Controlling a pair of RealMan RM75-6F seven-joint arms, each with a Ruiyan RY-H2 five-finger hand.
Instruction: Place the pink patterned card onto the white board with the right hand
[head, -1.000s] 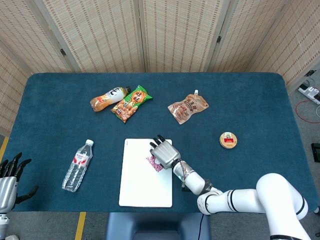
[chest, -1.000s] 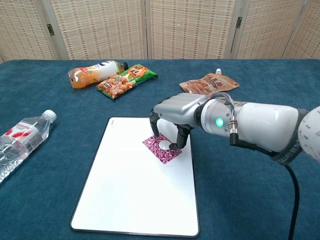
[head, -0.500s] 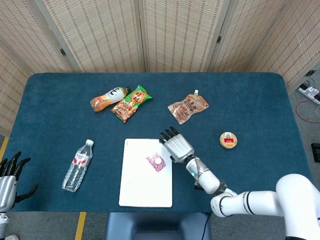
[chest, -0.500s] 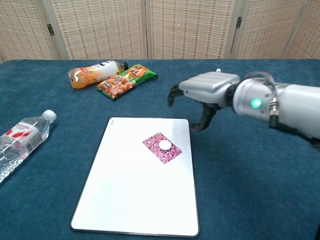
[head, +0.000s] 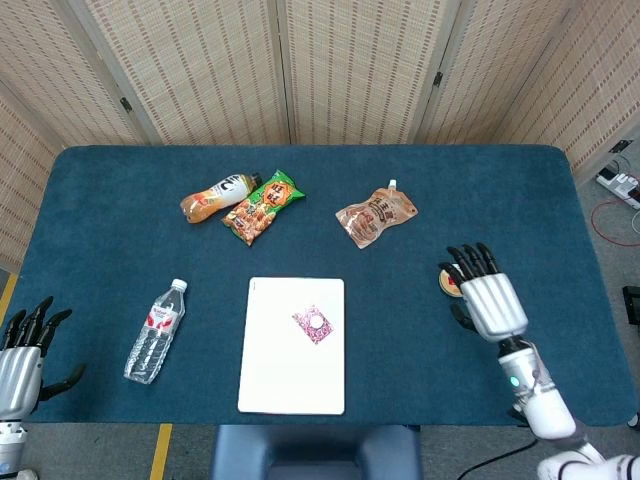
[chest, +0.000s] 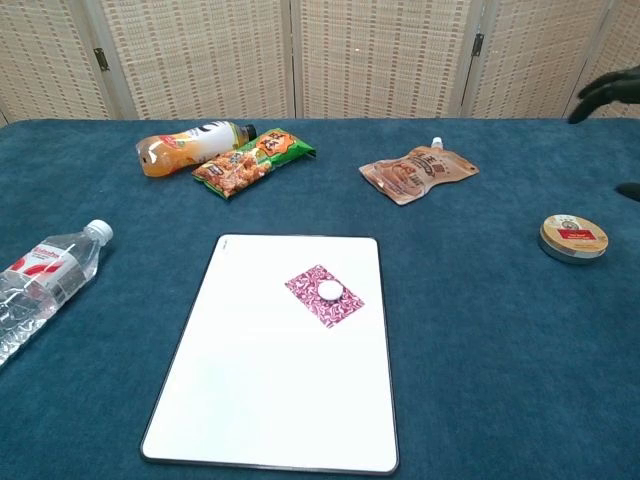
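Fingers of the right hand (head: 488, 297) are spread apart with nothing between them, raised over the round tin (chest: 572, 237), which shows partly hidden between the thumb and forefinger in the head view; in the chest view only dark fingertips (chest: 610, 92) show at the right edge. The pink patterned card (chest: 324, 295), with a white round spot at its middle, lies flat on the white board (chest: 240, 400), well apart to the left of those fingers and touched by neither hand. The left hand (head: 22, 352) sits at the table's near left corner, fingers splayed and holding nothing. Beyond the board lie an orange drink bottle (chest: 192, 145), a green snack packet (chest: 254, 161) and a brown spouted pouch (chest: 419, 173); their printing is too small to read. A water bottle (chest: 42, 281) with a red-and-white label lies left of the board.
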